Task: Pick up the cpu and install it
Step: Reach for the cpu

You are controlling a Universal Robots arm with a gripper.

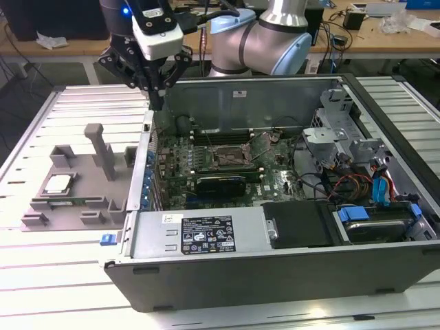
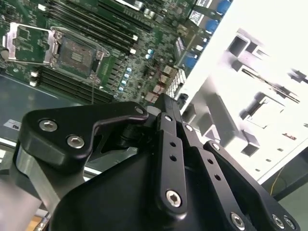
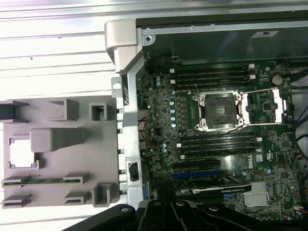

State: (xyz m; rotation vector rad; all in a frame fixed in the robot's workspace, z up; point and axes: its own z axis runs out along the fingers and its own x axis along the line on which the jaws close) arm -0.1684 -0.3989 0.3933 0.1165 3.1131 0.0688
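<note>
The cpu (image 3: 21,153) lies flat in a square recess of the grey tray (image 3: 62,159); the tray rests on the ribbed counter (image 3: 53,48), just beside the open computer case (image 3: 124,38); inside, the motherboard's socket (image 3: 216,111) stands uncovered, its metal frame (image 3: 264,108) swung aside.

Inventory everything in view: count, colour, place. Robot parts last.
cpu: one, silver-grey, in the tray.
tray: one, grey, on the table beside the case.
table: one, silver slats, under everything.
case: one, dark grey, open, centre.
motherboard: one, green, inside the case.
socket: one, dark, metal-framed, open, on the motherboard.
card: one, black, long, near the socket.
gripper: one, black, shut, empty, above the case wall nearest the tray.
arm: one, silver and blue, behind the case.
</note>
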